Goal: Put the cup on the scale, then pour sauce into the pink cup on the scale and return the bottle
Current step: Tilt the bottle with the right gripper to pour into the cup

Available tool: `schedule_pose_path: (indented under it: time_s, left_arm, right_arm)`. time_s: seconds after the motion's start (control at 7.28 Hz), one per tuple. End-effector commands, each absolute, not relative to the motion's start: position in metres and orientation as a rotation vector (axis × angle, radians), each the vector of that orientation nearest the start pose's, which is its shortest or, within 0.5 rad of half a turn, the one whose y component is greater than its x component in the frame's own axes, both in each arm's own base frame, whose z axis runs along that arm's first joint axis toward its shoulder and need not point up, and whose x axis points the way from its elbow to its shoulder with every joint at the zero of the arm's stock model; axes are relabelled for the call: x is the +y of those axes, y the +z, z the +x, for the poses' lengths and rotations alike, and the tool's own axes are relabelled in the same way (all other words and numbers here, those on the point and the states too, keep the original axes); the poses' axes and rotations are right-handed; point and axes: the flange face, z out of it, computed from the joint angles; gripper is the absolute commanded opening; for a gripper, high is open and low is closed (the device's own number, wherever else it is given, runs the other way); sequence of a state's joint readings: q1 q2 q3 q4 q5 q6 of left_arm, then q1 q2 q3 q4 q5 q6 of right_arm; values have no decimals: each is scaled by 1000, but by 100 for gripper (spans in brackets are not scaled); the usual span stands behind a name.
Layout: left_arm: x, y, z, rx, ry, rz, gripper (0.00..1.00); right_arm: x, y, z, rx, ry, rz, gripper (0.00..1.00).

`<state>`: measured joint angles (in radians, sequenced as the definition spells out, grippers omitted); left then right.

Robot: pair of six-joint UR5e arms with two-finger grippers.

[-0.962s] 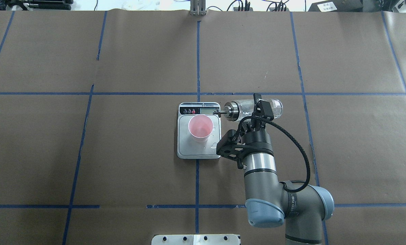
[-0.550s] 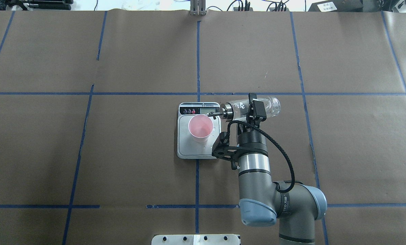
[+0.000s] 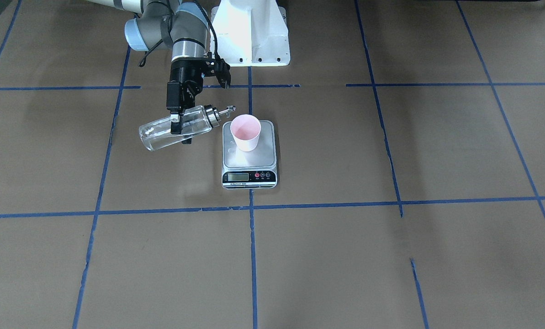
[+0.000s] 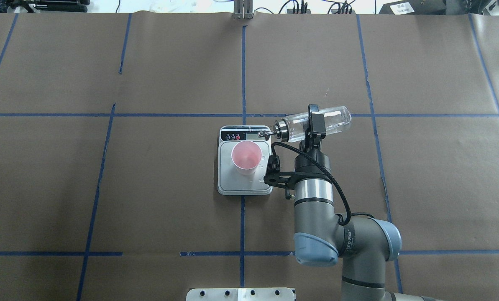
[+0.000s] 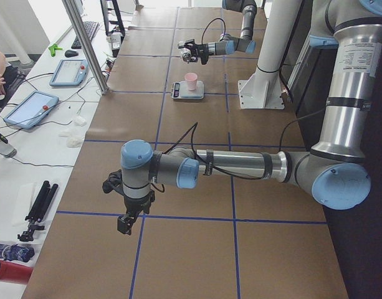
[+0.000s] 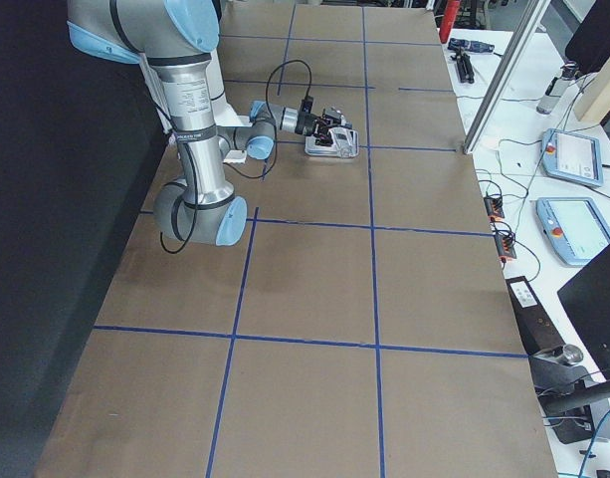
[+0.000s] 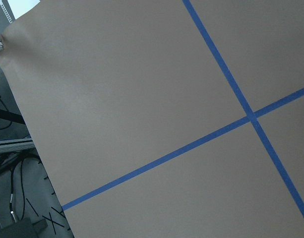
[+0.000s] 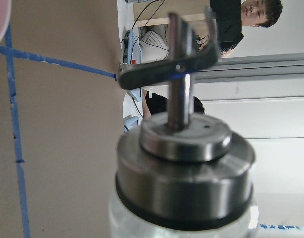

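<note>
Counted: one cup (image 4: pixel 246 158), one scale (image 4: pixel 232 186), one bottle (image 4: pixel 337 118), two grippers. Upright on the scale's silver platform, near the middle and inside the platform's edges: the cup. In the air just to the right of the scale: the bottle, clamped across its glass body by the right gripper (image 4: pixel 316 124). Fingers closed onto the glass about midway along, with the base sticking out on one side and the metal collar and spout (image 4: pixel 266 134) on the other. Lying close to level, long axis across the table, spout end toward the robot's left and the scale, base to the right and slightly farther from the robot. Spout tip near the cup's rim, beside the opening rather than over it. Well apart, over bare brown paper and pointing down: the left gripper (image 5: pixel 127 223); wide open.
</note>
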<state>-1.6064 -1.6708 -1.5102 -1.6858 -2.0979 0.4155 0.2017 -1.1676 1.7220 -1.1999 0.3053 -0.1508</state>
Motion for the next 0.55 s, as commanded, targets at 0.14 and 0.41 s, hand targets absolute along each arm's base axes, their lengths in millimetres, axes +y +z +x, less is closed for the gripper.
schedule_pose_path:
  time_s: [0.14,0.41]
  left_arm:
    - [-543,640,-103,483,413,267,100]
    - [-543,640,-105,481,410,267,100]
  right_arm:
    - [-344,285,-537,619,-747,1309,0]
    - [-346,280,-537,658,-772,1303,0]
